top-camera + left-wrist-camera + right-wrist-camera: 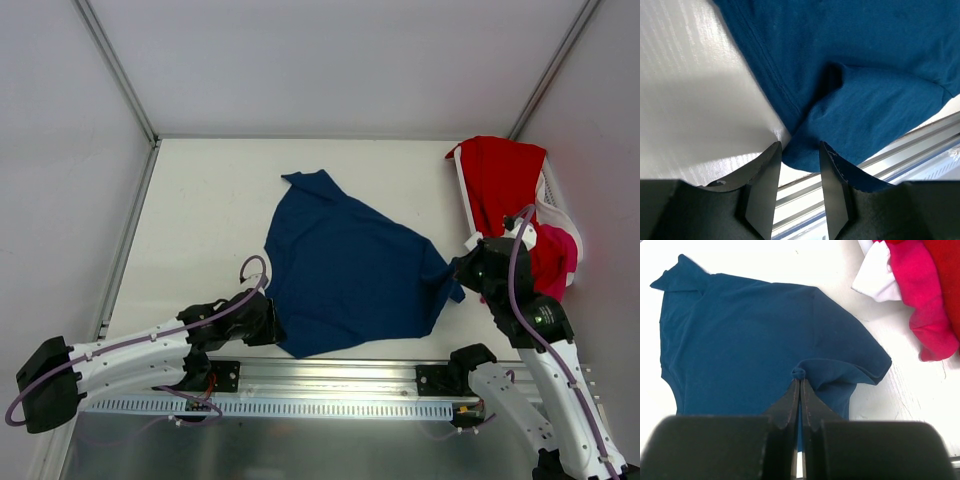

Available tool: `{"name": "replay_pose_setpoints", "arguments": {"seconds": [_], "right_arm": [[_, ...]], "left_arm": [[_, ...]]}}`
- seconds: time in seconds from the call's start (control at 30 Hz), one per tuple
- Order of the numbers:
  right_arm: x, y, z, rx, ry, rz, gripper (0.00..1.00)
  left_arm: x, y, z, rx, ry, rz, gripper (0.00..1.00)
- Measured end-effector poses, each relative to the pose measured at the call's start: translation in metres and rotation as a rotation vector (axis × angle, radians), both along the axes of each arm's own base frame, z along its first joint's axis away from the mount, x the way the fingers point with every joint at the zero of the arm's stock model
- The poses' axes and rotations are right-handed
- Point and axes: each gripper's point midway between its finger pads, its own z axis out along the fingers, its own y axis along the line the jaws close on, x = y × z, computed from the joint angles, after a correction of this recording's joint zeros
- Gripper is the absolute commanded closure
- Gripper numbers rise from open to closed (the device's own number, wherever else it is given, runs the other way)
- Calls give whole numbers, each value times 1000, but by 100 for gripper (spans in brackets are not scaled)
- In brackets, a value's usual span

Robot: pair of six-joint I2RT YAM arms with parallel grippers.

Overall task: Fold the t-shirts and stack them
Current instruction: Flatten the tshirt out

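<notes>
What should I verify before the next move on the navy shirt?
1. Hold of the right gripper on the navy t-shirt: ok, jaws shut on a bunched fold at its right edge.
2. Hold of the left gripper: not ok, jaws open astride the near-left corner, not yet clamped.
3. Shirt flat: not ok, a far corner is turned over and there are creases at both grippers.
4. Print side up: cannot tell, no print shows.
5. The red t-shirt and pink t-shirt out of the way: ok, draped on the basket, apart from the navy one.

The navy t-shirt lies spread on the white table.
</notes>
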Motion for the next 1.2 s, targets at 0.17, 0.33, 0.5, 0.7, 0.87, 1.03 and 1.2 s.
{"name": "replay_pose_setpoints", "arguments": {"seconds": [0.17,0.33,0.5,0.7,0.87,1.03,1.2], "right_arm": [[0,0,0,0,0,0,99],[1,1,0,0,0,0,99],[2,1,0,0,0,0,99],[3,1,1,3,-7,0,99],[4,1,-2,2,-5,0,100],[5,2,-5,0,3,0,100],[5,2,-5,-2,3,0,100]], "left_arm": [[0,0,0,1,-2,-2,64],[-2,-1,0,2,-3,-9,66],[-3,-2,-1,4,-1,-18,69],[-5,-4,-2,5,3,-29,78],[-6,-6,-6,14,16,-30,95],[-6,-12,-6,32,26,-45,100],[-6,-15,0,54,16,-76,100]]}}
